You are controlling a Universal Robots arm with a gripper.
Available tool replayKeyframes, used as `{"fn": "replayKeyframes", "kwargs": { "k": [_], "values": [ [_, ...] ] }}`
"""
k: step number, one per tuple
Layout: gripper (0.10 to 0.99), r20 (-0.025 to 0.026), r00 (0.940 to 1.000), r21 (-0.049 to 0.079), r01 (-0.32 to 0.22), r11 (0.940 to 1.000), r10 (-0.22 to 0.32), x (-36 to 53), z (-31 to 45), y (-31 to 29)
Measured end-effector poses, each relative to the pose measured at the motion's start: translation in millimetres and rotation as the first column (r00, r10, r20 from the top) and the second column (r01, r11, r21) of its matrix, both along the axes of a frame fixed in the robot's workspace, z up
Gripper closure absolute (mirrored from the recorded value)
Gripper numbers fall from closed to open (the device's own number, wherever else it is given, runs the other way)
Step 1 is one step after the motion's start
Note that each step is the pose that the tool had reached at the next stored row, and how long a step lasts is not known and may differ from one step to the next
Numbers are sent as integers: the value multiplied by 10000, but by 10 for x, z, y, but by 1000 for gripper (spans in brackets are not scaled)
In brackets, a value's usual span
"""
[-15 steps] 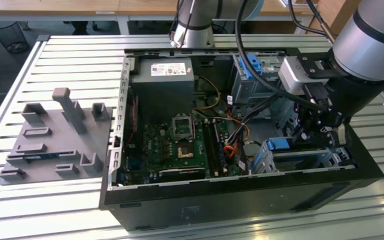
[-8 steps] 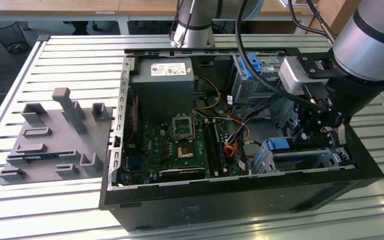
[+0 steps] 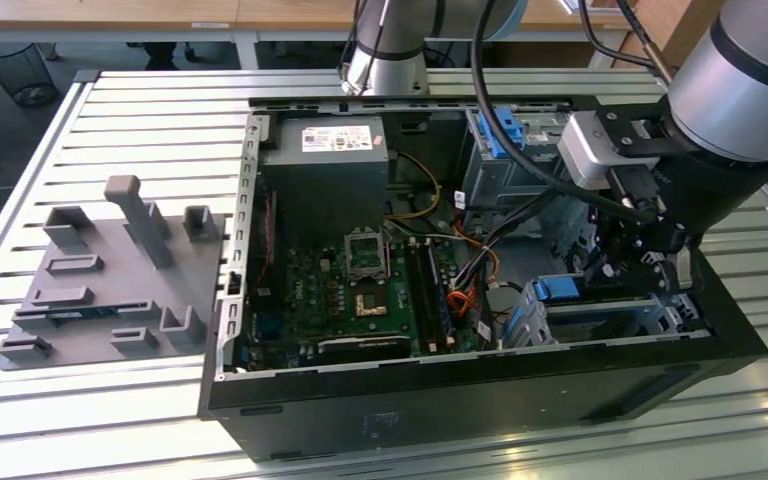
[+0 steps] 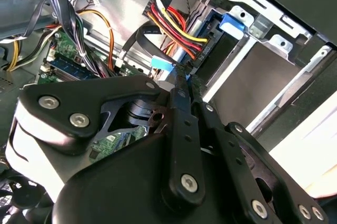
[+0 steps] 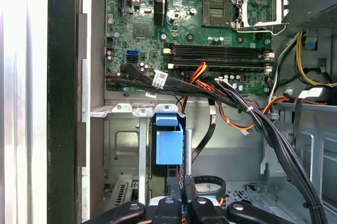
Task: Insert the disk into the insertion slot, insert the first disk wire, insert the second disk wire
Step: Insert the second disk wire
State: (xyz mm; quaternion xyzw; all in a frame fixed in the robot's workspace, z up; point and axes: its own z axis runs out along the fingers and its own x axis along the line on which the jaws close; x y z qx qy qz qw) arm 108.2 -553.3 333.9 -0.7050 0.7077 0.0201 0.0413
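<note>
We are looking at an open computer case (image 3: pixel 464 400) lying on a slatted metal surface (image 3: pixel 117 120), with the arm reaching down into the corner of the case at the exterior view's right. The hand (image 3: pixel 654 268) is hanging low over the insertion slot (image 3: pixel 624 315), just beside the bright blue carrier of the disk (image 3: pixel 560 290), which is sitting inside that perforated metal cage. In the first wrist view the blue carrier of the disk (image 5: pixel 168 147) is standing right ahead of the hand (image 5: pixel 181 179), close to its tips, with the slot's sheet metal (image 5: pixel 124 145) framing it. In the second wrist view the fingers of the hand (image 4: pixel 185 76) are lying pressed together, and we cannot tell whether they are pinching anything. Their tips are sitting just beside a small light-blue connector (image 4: pixel 162 63). A bundle of red, yellow and black wires (image 4: pixel 174 18) is ending at a black plug near the disk's blue carrier (image 4: pixel 231 23) and the slot's wall (image 4: pixel 247 81). As for writing, the power supply (image 3: pixel 324 185) is carrying a white label (image 3: pixel 337 138) with a red mark, and a white tag (image 5: pixel 159 79) is wrapping a black cable over the motherboard (image 5: pixel 210 18). We are finding the print on both too small to make out. A grey moulded fixture (image 3: pixel 104 280) is resting on the surface well apart from the case, at the exterior view's left
</note>
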Motion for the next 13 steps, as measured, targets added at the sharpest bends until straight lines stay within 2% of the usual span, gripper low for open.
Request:
{"fn": "replayKeyframes", "kwargs": {
  "k": [5, 13],
  "values": [
    [937, 0, 10000, 23, -1, 10000, 1, 0, 0, -26],
    [937, 0, 10000, 27, 52, 10000, -52, 1, -6, -29]
  ]
}}
